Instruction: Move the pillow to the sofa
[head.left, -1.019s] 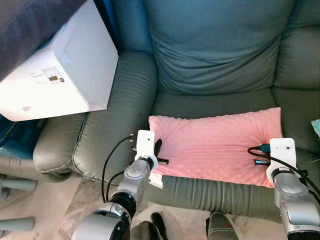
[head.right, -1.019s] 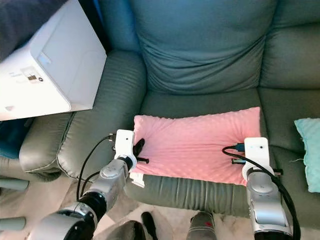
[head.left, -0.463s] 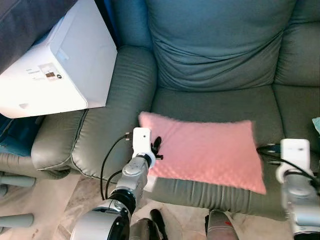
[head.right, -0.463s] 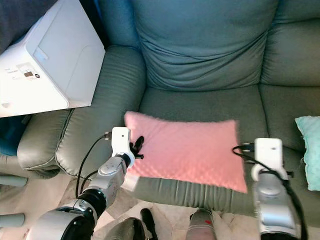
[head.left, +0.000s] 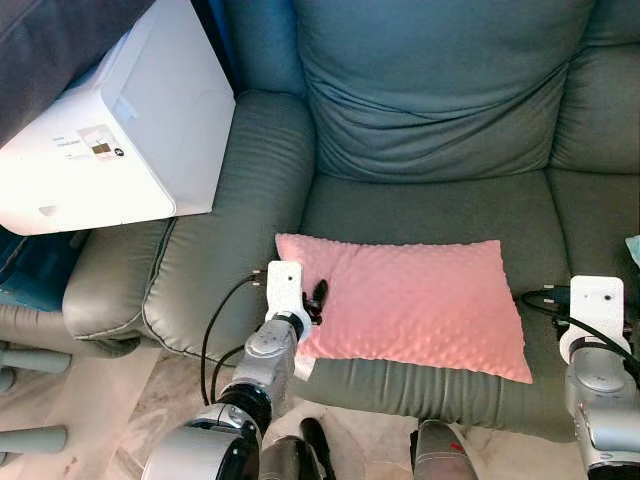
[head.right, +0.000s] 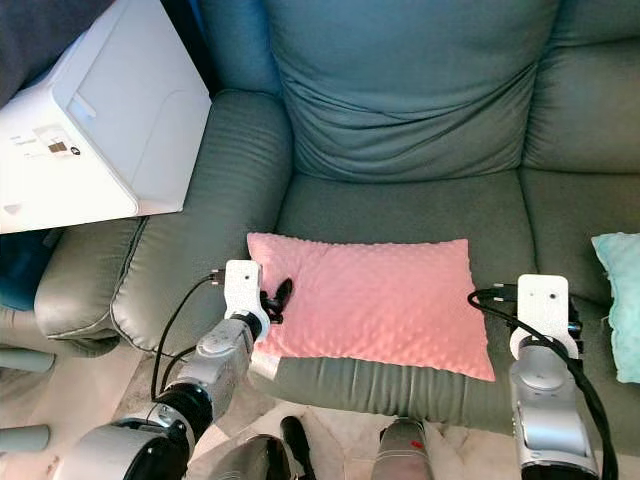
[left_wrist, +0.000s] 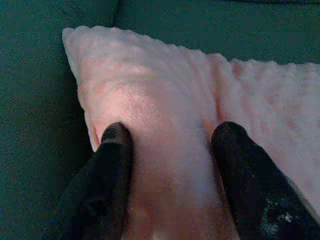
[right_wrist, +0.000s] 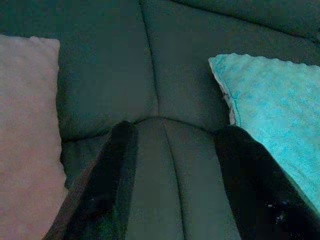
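The pink dimpled pillow (head.left: 410, 300) lies flat across the front of the grey-green sofa's seat (head.left: 430, 205). My left gripper (left_wrist: 172, 137) is at the pillow's left end, open, with the soft edge bulging between its two black fingers (left_wrist: 116, 145). At the pillow's right end my right gripper (right_wrist: 172, 132) is open and holds nothing. It hangs over the seam between two seat cushions, off the pillow. Its wrist mount (head.left: 595, 302) covers the fingers in the head views.
A teal pillow (head.right: 618, 300) lies on the neighbouring seat to the right. The sofa's padded arm (head.left: 240, 210) rises left of the pink pillow. Beyond it stands a white box-like appliance (head.left: 120, 130). Pale floor shows below the seat front.
The pillow has dropped leftward and settled flat on the seat. My right gripper has let go of its right end and drawn off to the right. The left gripper stays at the left end.
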